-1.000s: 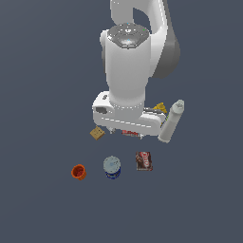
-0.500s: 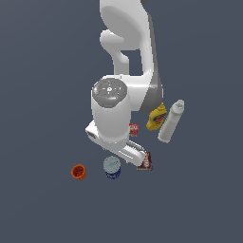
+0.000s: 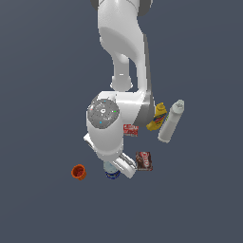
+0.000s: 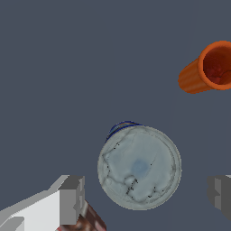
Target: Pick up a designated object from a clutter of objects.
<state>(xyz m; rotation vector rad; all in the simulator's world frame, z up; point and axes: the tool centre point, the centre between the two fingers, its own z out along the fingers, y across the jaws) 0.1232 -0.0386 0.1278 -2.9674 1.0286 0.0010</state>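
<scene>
Gripper (image 4: 146,195): fingers spread wide, one grey pad (image 4: 72,200) on each flank of the wrist view, nothing held between them. Hangs directly above the target.

Blue can (image 4: 139,167): the designated object. Upright, pale silvery lid facing the wrist camera, a sliver of blue wall showing at one edge. It sits between the two pads but not centred; it lies closer to one pad than the other. In the exterior view only its lower edge (image 3: 113,174) shows, under the arm's hand.

Dark red box (image 3: 144,161): just beside the can, toward the exterior view's right; a corner of it shows close under one finger in the wrist view. Likely the main obstruction.

Orange cup (image 3: 79,172): near the can on the exterior view's left, apart from it, standing upright with its mouth showing in the wrist view.

Red packet (image 3: 130,130), yellow mustard bottle (image 3: 157,116), tall white bottle (image 3: 171,121): farther back, well apart from the can.

Handling note: judged best to centre the lid between the pads, descend straight so that finger clears the box, then close on the blue wall below the rim.
</scene>
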